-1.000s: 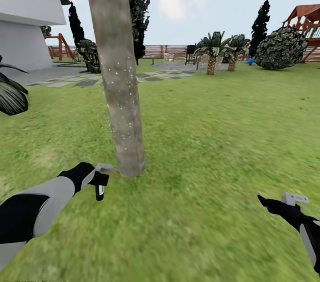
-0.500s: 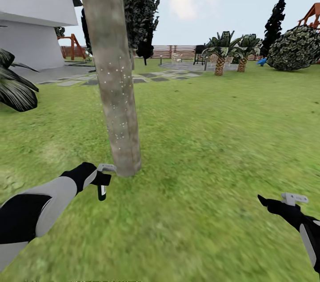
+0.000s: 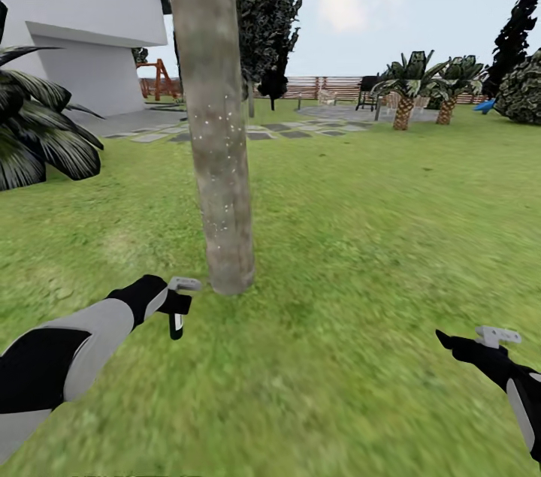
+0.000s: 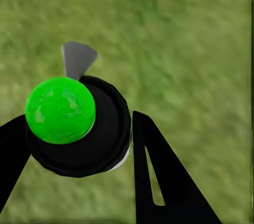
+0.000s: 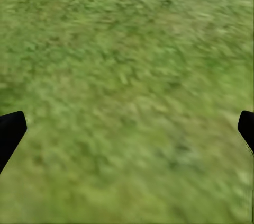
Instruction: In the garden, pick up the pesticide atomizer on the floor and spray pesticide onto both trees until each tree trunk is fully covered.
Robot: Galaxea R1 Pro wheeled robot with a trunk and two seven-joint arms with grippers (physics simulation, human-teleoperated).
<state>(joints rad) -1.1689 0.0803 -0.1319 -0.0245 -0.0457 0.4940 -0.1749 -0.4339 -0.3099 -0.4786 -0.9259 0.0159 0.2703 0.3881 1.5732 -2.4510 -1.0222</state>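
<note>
Camera view shifts rightward around trunk [image 3: 218,124]; left tool [image 3: 177,304] clamps bottle [image 3: 176,321], nozzle aimed at base for coverage; right tool [image 3: 492,338] gapes, empty.

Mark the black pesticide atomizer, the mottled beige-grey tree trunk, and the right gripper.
black pesticide atomizer with grey trigger head [image 3: 177,306], head view, on its black body by the label.
thick mottled beige-grey tree trunk [image 3: 218,146], head view, mid-column among white spray specks.
right gripper [image 3: 481,342], head view, between its fingertips.
</note>
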